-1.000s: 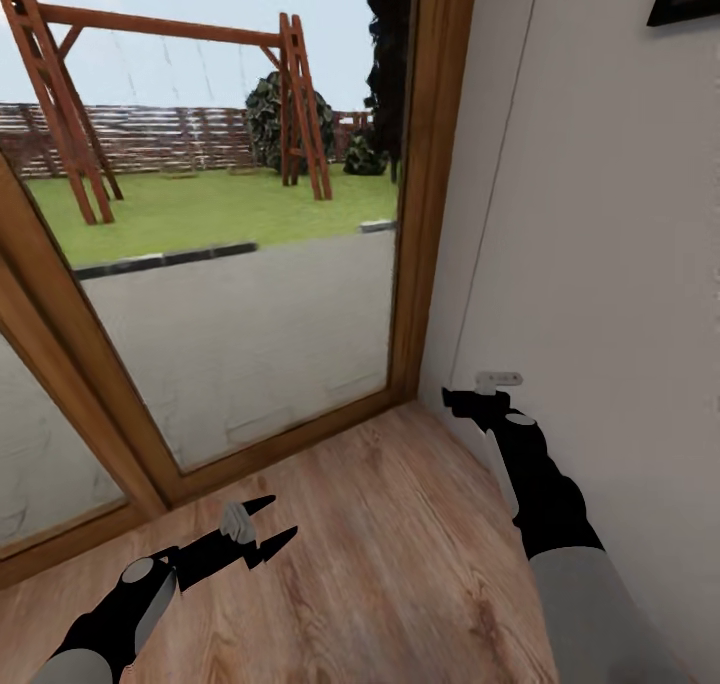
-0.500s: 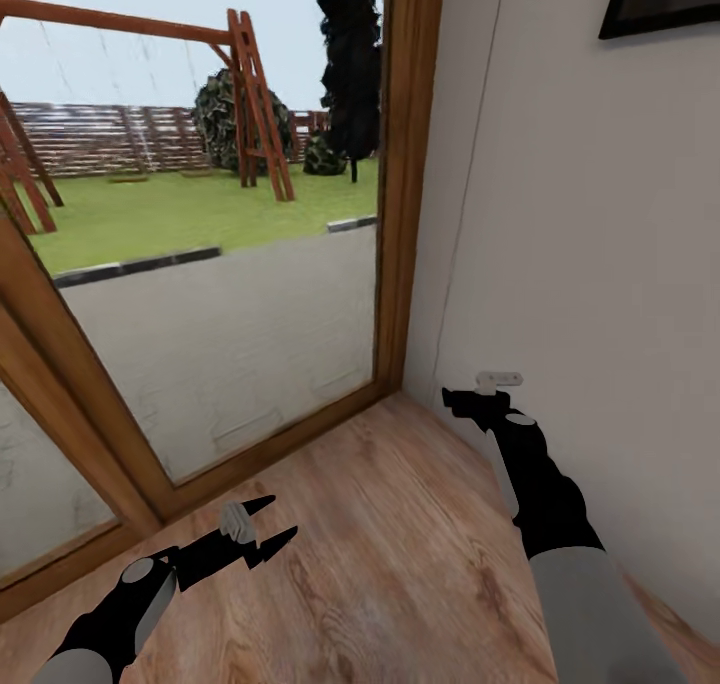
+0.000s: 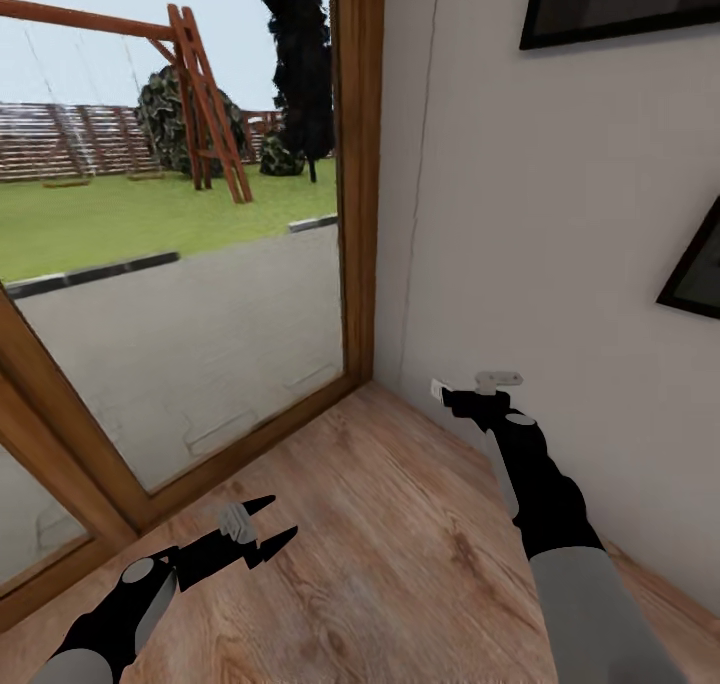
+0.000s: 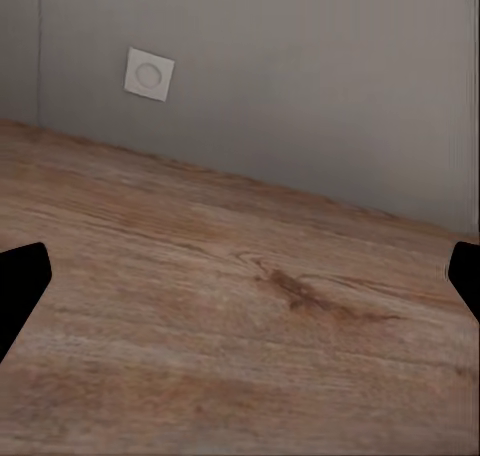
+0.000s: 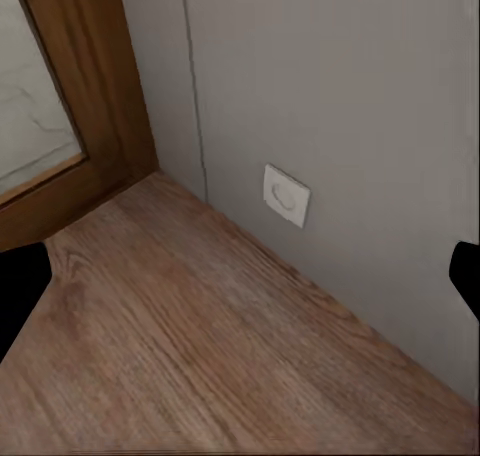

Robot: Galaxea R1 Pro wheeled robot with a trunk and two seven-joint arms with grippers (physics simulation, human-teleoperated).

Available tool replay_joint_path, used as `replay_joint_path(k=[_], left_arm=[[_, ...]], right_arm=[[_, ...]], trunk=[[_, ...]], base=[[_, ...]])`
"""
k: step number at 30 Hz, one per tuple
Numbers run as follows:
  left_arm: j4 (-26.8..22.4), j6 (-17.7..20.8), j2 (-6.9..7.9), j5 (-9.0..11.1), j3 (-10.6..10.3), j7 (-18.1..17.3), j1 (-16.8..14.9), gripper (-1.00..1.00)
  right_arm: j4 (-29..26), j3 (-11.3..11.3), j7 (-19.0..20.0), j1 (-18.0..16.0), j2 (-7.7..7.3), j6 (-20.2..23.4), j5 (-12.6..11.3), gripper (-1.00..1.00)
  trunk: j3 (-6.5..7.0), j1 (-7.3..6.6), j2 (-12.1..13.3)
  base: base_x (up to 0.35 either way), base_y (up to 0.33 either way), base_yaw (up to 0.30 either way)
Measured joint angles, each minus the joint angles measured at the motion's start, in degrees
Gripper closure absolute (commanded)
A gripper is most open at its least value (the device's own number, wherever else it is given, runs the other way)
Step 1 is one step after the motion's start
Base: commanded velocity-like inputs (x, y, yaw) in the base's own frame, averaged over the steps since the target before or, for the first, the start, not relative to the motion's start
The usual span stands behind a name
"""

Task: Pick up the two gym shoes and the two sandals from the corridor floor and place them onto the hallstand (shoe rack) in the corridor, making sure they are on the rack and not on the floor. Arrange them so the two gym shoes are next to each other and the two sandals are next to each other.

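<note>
Corridor floor (knotty wood-grain planks) lies under the spread-open left tool and right tool.

The floor is light brown wood-grain plank with darker knots, running level up to the grey wall and the wood-framed glass door.

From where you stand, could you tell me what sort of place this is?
Probably an indoor corridor corner beside a garden: wood-plank floor, a plain grey wall with dark picture frames, and a wood-framed glass door looking onto a lawn with a swing set.
</note>
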Motion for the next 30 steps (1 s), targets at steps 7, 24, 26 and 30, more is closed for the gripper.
replay_joint_path(k=[7,24,26,30], left_arm=[[0.0,0.0,0.00,0.0,0.0,0.0,0.0,-1.00],[0.0,0.0,-0.01,0.0,0.0,0.0,0.0,-1.00],[0.0,0.0,-0.01,-0.1,0.0,0.0,0.0,-1.00],[0.0,0.0,0.00,0.0,0.0,0.0,0.0,-1.00]], right_arm=[[0.0,0.0,0.0,0.0,0.00,0.0,0.0,-1.00],[0.0,0.0,0.0,0.0,-0.01,0.0,0.0,-1.00],[0.0,0.0,0.0,0.0,-0.01,0.0,0.0,-1.00],[0.0,0.0,0.0,0.0,0.00,0.0,0.0,-1.00]], trunk=[[0.06,-0.01,0.0],[0.56,-0.01,0.0],[0.57,-0.01,0.0],[0.58,0.00,0.0]], base=[[-0.059,0.040,-0.252],[-0.002,0.094,-0.265],[-0.058,0.296,-0.280],[-0.103,0.281,-0.203]])
